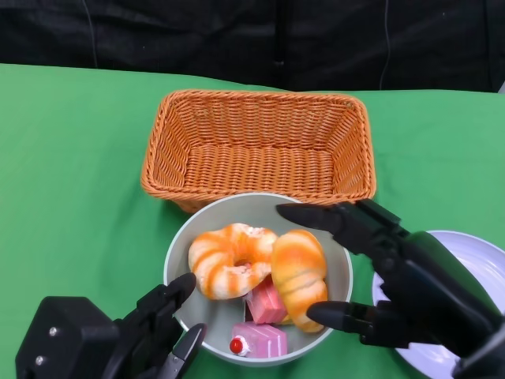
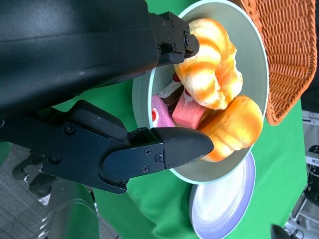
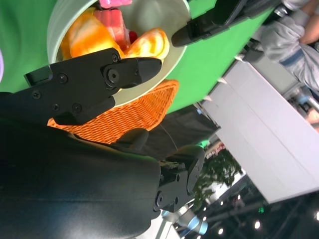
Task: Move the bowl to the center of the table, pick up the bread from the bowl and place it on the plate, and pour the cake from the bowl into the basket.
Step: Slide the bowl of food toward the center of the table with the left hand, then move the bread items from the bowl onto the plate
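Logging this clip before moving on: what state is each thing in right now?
Bowl: upright, holding two breads and pink cakes, touching the basket.
Breads: both in the bowl, unheld.
Cakes: in the bowl, partly under the breads.
Basket: upright, empty.
Plate: empty, partly hidden by the right hand.
Left hand: open at the bowl's near rim.
Right hand: open, fingers spread around one bread.

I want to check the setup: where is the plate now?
In the head view the plate lies at the lower right on the green table, right of the bowl, partly hidden under the right hand.
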{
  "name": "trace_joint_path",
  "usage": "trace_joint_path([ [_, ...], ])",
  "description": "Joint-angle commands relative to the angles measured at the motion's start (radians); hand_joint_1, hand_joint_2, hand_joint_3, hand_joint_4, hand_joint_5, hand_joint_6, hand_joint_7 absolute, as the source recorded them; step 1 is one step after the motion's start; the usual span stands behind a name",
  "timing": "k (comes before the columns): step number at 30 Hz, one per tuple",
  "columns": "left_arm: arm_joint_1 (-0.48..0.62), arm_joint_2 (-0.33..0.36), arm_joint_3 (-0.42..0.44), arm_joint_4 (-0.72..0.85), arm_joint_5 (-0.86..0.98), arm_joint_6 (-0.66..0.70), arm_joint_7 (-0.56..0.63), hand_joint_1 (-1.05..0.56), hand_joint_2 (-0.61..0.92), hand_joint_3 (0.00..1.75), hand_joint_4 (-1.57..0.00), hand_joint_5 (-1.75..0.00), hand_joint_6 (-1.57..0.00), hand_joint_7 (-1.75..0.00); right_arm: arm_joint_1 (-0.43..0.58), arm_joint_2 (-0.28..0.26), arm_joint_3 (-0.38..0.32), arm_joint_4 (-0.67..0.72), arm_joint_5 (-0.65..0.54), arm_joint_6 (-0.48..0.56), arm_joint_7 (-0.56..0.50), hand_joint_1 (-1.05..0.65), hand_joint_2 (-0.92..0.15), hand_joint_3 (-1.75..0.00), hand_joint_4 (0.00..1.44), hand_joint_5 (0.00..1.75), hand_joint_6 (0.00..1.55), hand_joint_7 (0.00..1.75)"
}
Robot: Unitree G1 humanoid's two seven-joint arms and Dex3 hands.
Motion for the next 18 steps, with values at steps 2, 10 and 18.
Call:
trace_joint_path([
  [2,-0.003,-0.007,-0.014,0.004,0.006,-0.018,-0.006,-0.82,0.92,0.67,-0.06,-0.05,-0.02,-0.01,-0.05,-0.015,0.032,-0.008,-0.092,0.044,0.004,-0.4,-0.85,-0.06,0.0,0.72,0.05,0.59],
  [10,0.001,-0.008,-0.044,0.003,0.044,-0.022,0.005,-0.83,0.92,0.66,-0.08,-0.07,-0.03,-0.01,-0.118,-0.019,0.094,0.046,-0.242,0.087,0.001,-0.49,-0.87,-0.03,0.0,0.8,0.09,0.6],
  [18,0.02,-0.001,-0.074,-0.02,0.22,-0.091,0.096,-0.71,0.92,0.68,-0.29,-0.19,-0.24,-0.1,-0.168,-0.049,0.142,0.11,-0.37,0.118,-0.001,-0.52,-0.87,0.0,0.02,0.87,0.19,0.49],
])
